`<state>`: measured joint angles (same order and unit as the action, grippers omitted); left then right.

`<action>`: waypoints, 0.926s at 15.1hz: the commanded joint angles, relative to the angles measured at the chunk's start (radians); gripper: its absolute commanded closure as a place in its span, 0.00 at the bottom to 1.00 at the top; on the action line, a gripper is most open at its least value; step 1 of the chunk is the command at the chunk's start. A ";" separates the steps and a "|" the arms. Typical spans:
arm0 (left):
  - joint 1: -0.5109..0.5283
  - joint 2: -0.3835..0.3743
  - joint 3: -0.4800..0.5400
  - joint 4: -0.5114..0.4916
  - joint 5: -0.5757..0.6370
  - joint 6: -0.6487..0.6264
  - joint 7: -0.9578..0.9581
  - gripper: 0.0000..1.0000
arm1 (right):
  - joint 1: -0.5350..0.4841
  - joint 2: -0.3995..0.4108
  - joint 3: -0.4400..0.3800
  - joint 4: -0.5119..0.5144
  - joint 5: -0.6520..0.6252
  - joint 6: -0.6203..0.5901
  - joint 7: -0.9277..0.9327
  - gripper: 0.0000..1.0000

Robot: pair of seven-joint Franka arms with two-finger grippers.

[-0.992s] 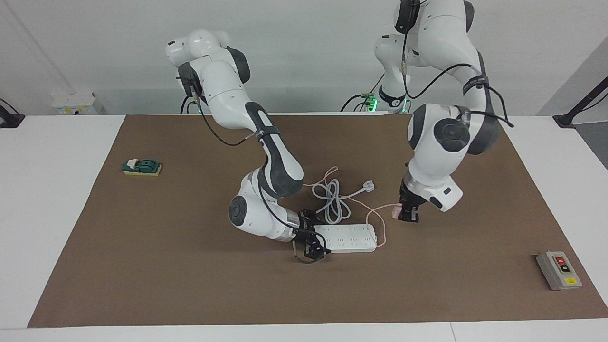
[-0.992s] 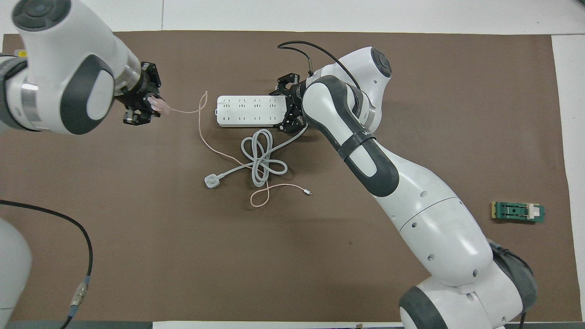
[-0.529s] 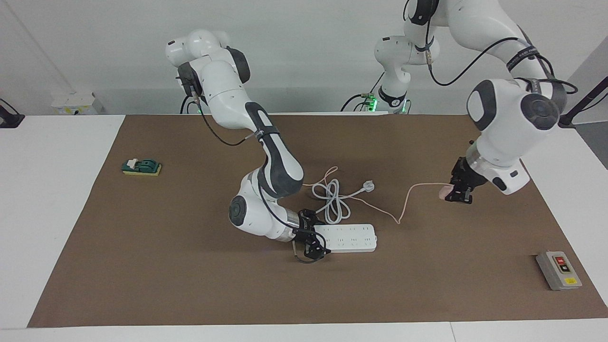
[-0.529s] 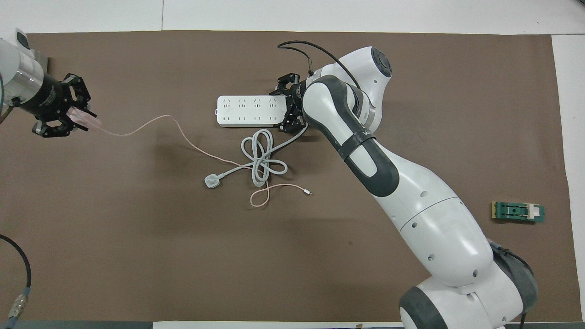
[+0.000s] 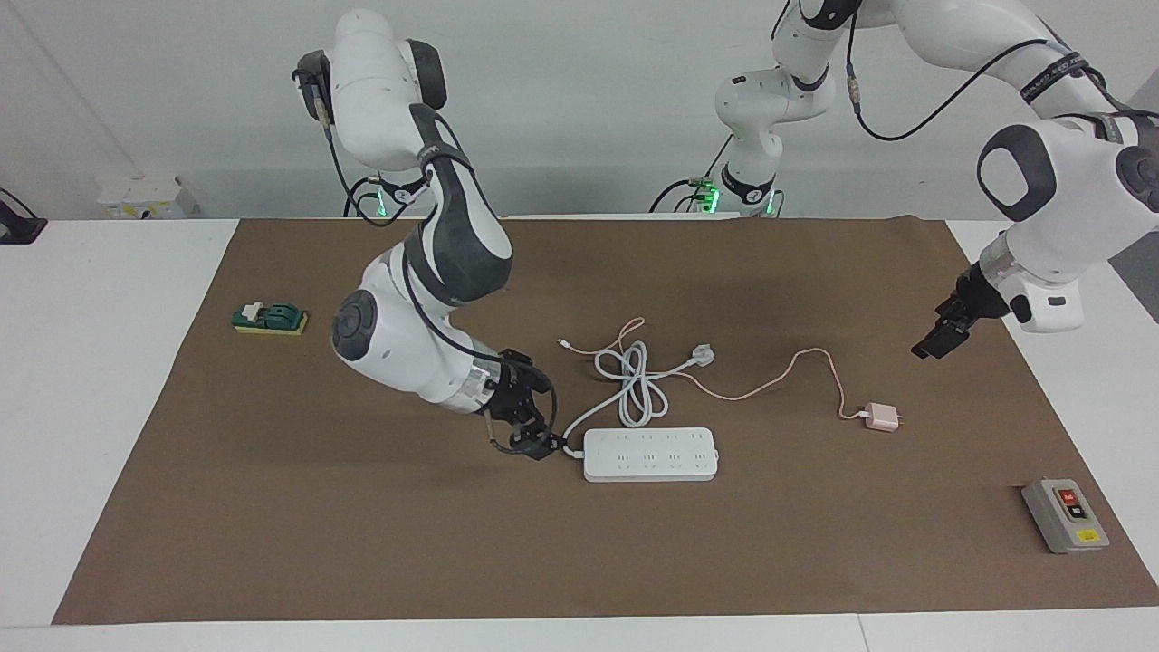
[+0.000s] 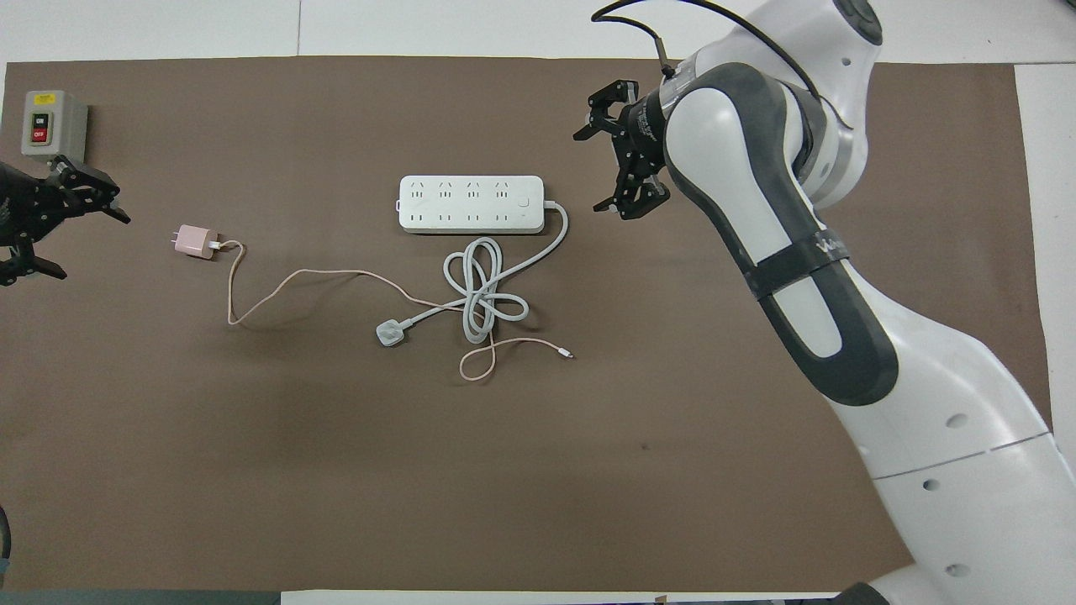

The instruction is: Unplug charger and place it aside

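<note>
Fingers (image 6: pixel 67 181) of both my grippers are spread and empty; pink charger (image 5: pixel 880 417) lies unplugged at the power strip's (image 5: pixel 650 454) nine o'clock, task essentially done.

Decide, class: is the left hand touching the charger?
Apart. In the facing view the left hand hangs in the air, with bare mat between it and the charger lying on the mat. The overhead view shows the same gap.

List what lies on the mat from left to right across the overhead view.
Grey switch box → pink charger → white three-pin plug → power strip → right pincer, raised and open. The left pincer hangs open beside the switch box.
</note>
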<state>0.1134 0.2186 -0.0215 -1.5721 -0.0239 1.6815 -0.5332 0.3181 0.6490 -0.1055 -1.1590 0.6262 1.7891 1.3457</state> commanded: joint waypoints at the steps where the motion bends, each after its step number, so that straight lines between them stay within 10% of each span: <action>1: -0.005 -0.062 0.005 0.015 0.016 -0.071 0.252 0.00 | -0.056 -0.162 -0.003 -0.120 -0.095 -0.129 -0.279 0.00; 14: -0.118 -0.257 -0.012 -0.111 0.013 -0.226 0.464 0.00 | -0.201 -0.494 -0.002 -0.217 -0.572 -0.330 -1.439 0.00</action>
<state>0.0288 0.0032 -0.0434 -1.6357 -0.0216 1.4555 -0.0983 0.1412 0.2268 -0.1177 -1.2953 0.0969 1.4525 0.0025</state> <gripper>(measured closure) 0.000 0.000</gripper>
